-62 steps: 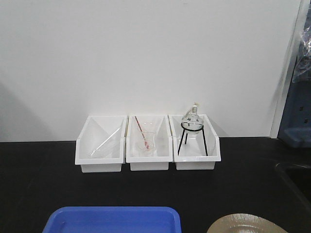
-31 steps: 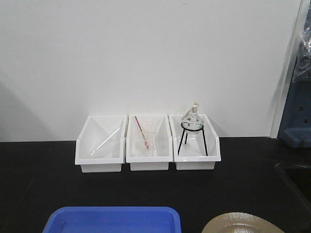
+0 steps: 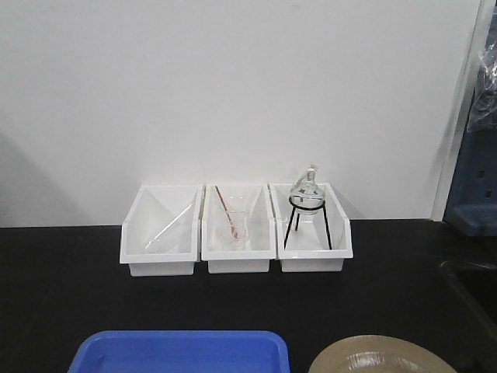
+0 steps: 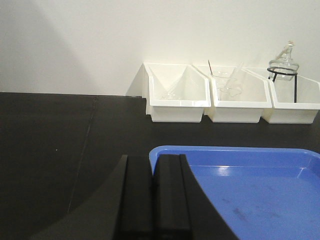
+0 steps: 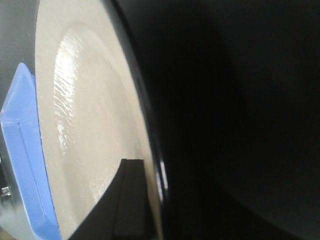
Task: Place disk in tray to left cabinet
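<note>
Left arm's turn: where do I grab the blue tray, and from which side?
I'd pinch the tray's low raised rim along its left edge, from the left: it lies flat, so only the rim gives purchase, the left gripper sits at that edge, and the disk crowds the right.

Tabletop (image 3: 62,295) is showing uniform black. Tray (image 3: 178,350), at the near edge, is presenting solid bright blue with no pattern. Disk (image 3: 380,359), toward the near right corner, is showing tan-beige. Fine glossy ridged lines are running across its face, and a thin black rim is bordering it. Three bins (image 3: 237,266) along the far edge are reading plain white. The middle bin is holding clear glassware (image 3: 235,231) and a red rod (image 3: 224,206). The right bin is carrying a black wire stand (image 3: 289,229) under a clear glass flask (image 3: 305,189). Left claw (image 4: 152,165) is showing plain black. Wall (image 3: 233,93) behind is appearing plain off-white.
</note>
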Tool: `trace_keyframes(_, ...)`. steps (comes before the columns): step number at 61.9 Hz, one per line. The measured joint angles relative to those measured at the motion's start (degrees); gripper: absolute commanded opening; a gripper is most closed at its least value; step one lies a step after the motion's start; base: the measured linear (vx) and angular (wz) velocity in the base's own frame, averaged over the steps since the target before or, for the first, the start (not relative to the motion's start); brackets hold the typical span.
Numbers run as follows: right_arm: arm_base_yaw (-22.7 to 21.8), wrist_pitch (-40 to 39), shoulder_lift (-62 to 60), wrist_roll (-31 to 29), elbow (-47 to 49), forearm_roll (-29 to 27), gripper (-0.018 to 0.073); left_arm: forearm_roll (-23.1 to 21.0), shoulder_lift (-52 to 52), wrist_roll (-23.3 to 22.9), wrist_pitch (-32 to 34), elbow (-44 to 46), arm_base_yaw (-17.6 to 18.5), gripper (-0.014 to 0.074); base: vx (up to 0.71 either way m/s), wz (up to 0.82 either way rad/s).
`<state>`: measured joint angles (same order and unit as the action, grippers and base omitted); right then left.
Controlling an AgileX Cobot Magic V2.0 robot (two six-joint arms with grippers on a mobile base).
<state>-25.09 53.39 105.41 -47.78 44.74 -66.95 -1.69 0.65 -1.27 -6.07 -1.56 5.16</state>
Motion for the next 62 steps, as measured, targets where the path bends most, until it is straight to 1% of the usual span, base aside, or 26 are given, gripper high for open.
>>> trace_keyframes(3, 0.0, 0.22, 0.0, -0.73, 0.0, -0.83, -0.0008, 0.0, 0.0, 0.0, 0.0, 0.0, 0.0, -0.0004, 0.0, 0.0)
trace_keyframes(12, 0.0, 0.83, -0.92, -3.41, -0.17, -6.51, -0.0005, 0.0, 0.0, 0.0, 0.0, 0.0, 0.0, -0.0004, 0.0, 0.0)
trace_keyframes(17, 0.0, 1.49, -2.73, -4.52, -0.42, -11.39, -0.0004, 0.0, 0.0, 0.0, 0.0, 0.0, 0.0, -0.0004, 0.0, 0.0)
trace_keyframes(22, 0.7, 2.87, -4.94, -4.87, -0.42, -17.74, -0.0004, 0.0, 0.0, 0.0, 0.0, 0.0, 0.0, -0.0004, 0.0, 0.0)
trace_keyframes(28, 3.49, 3.67, -7.48, -4.87, -0.42, -24.1, -0.0004, 0.0, 0.0, 0.0, 0.0, 0.0, 0.0, -0.0004, 0.0, 0.0)
trace_keyframes(30, 5.17, 3.72, -8.16, -4.87, -0.36, -26.32, -0.0004, 0.0, 0.0, 0.0, 0.0, 0.0, 0.0, -0.0004, 0.0, 0.0)
trace_keyframes(33, 8.08, 3.72, -8.8, -4.87, -0.07, -27.95, -0.0004, 0.0, 0.0, 0.0, 0.0, 0.0, 0.0, -0.0004, 0.0, 0.0)
trace_keyframes(38, 13.79, 3.32, -9.06, -4.82, 1.11, -28.57, -0.0004, 0.0, 0.0, 0.0, 0.0, 0.0, 0.0, -0.0004, 0.0, 0.0)
trace_keyframes(42, 19.84, 1.75, -9.06, -4.7, 2.58, -28.42, -0.0004, 0.0, 0.0, 0.0, 0.0, 0.0, 0.0, -0.0004, 0.0, 0.0)
trace_keyframes(45, 24.72, -0.72, -9.06, -4.18, 4.01, -28.04, -0.0004, 0.0, 0.0, 0.0, 0.0, 0.0, 0.0, -0.0004, 0.0, 0.0)
trace_keyframes(48, 28.33, -3.19, -9.06, -3.48, 5.21, -27.81, -0.0004, 0.0, 0.0, 0.0, 0.0, 0.0, 0.0, -0.0004, 0.0, 0.0)
trace_keyframes(50, 31.6, -5.19, -9.06, -2.86, 5.97, -27.7, -0.0004, 0.0, 0.0, 0.0, 0.0, 0.0, 0.0, -0.0004, 0.0, 0.0)
trace_keyframes(58, 40.26, -14.07, -8.6, -1.19, 7.85, -28.33, -0.0004, 0.0, 0.0, 0.0, 0.0, 0.0, 0.0, -0.0004, 0.0, 0.0)
trace_keyframes(62, 42.84, -16.44, -7.53, -0.12, 8.01, -28.77, -0.0004, 0.0, 0.0, 0.0, 0.0, 0.0, 0.0, -0.0004, 0.0, 0.0)
